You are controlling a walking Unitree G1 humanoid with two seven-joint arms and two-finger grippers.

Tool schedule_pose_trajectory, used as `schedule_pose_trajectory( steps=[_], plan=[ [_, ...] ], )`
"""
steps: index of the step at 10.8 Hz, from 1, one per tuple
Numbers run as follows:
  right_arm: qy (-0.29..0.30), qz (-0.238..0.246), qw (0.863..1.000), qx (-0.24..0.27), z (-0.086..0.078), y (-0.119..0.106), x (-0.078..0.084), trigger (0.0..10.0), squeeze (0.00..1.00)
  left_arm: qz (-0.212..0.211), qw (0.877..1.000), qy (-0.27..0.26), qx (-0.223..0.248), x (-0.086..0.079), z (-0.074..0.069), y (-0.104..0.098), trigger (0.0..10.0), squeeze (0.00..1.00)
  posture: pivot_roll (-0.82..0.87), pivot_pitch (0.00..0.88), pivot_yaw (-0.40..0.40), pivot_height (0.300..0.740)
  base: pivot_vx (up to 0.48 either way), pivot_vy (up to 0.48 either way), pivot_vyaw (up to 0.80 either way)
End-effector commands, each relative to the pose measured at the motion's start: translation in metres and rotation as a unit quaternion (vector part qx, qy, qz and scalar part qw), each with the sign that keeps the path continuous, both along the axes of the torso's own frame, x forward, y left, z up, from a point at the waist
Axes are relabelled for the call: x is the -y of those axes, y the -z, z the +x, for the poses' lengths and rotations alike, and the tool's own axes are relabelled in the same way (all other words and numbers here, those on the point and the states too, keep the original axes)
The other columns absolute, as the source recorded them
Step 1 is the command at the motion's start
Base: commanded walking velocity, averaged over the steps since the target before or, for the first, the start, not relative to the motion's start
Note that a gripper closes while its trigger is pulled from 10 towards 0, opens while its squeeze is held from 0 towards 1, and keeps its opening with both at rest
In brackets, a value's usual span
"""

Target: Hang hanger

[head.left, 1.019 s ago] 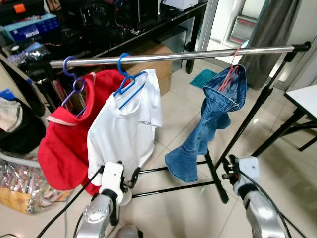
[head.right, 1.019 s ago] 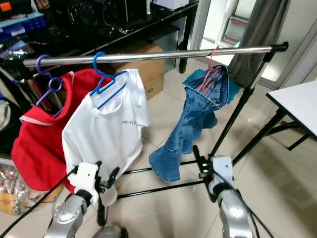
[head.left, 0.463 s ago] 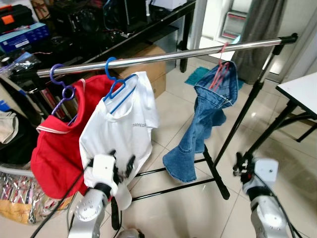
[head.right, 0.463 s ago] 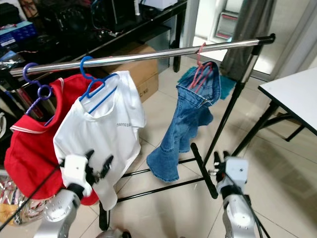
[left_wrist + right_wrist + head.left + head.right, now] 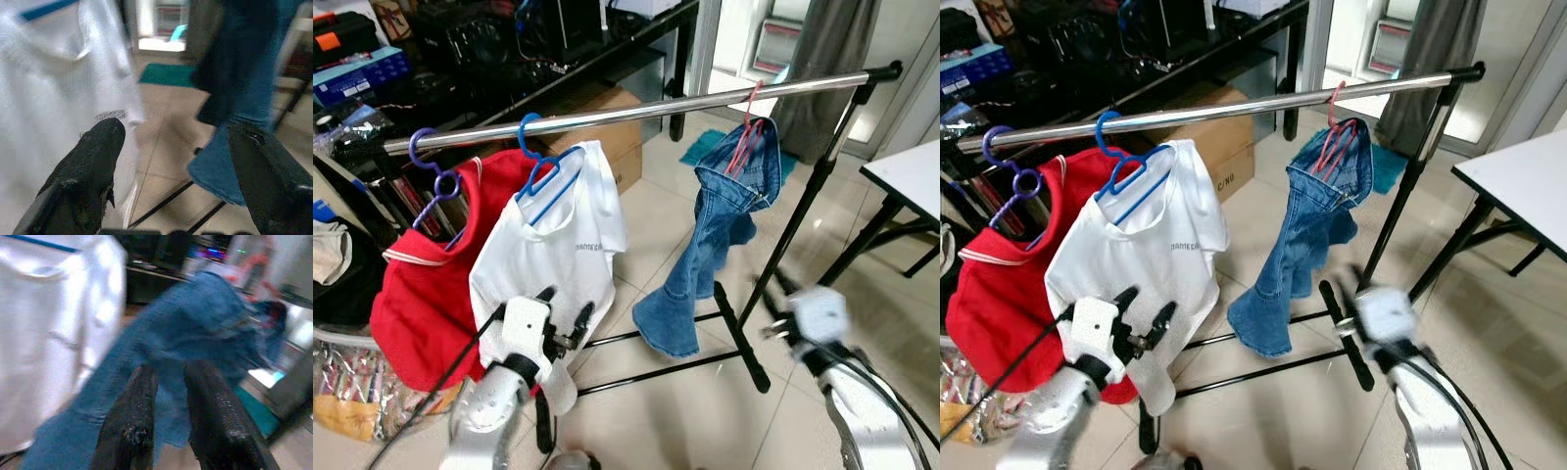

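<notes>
A silver rail (image 5: 646, 110) carries three hangers. A purple hanger (image 5: 435, 186) holds a red shirt (image 5: 421, 304), a blue hanger (image 5: 543, 171) holds a white T-shirt (image 5: 553, 264), and a pink hanger (image 5: 744, 132) holds blue jeans (image 5: 710, 255). My left gripper (image 5: 564, 309) is open and empty, low in front of the T-shirt's hem; its black fingers (image 5: 93, 166) stand wide apart. My right gripper (image 5: 788, 299) is blurred, low and to the right of the jeans, beside the rack's post. Its fingers (image 5: 215, 421) lie close together with nothing between them, pointing at the jeans (image 5: 195, 328).
The rack's black base bars (image 5: 739, 338) lie on the tiled floor between my arms. A black desk with a cardboard box (image 5: 622, 122) under it stands behind the rail. A white table (image 5: 911, 171) is at the right, and bags (image 5: 342, 392) are at the left.
My right arm is moving and blurred, its gripper now closer to the rack's post and the jeans. The left gripper has risen slightly. The camera has shifted a little.
</notes>
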State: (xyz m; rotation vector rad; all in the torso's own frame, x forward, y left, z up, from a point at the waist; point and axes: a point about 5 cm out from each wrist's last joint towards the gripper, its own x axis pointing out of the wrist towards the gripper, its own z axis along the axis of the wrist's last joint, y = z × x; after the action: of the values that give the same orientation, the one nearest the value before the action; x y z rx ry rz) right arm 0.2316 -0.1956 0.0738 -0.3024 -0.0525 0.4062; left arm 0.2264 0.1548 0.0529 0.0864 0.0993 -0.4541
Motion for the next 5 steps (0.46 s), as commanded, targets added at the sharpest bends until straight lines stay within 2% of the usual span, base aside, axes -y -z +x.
schedule_pose_trajectory(
  steps=[1,3,5],
  plan=[
    [-0.031,0.001,0.999,-0.012,-0.004,0.004,-0.008,10.0,0.00,0.028,0.999,0.031,0.014,-0.006,-0.004,-0.001,10.0,0.00,0.20,0.044,-0.004,0.740,0.000,0.000,0.00],
    [-0.041,0.012,0.999,-0.022,-0.002,0.007,-0.014,10.0,0.00,0.037,0.999,-0.001,0.022,-0.019,0.002,-0.006,10.0,0.00,0.22,0.043,-0.016,0.740,0.000,0.000,0.00],
    [-0.006,0.029,0.999,-0.022,0.005,0.010,-0.010,10.0,0.00,0.031,0.999,0.005,0.018,-0.014,-0.002,-0.004,10.0,0.00,0.22,0.039,-0.012,0.740,0.000,0.000,0.00]
  ],
)
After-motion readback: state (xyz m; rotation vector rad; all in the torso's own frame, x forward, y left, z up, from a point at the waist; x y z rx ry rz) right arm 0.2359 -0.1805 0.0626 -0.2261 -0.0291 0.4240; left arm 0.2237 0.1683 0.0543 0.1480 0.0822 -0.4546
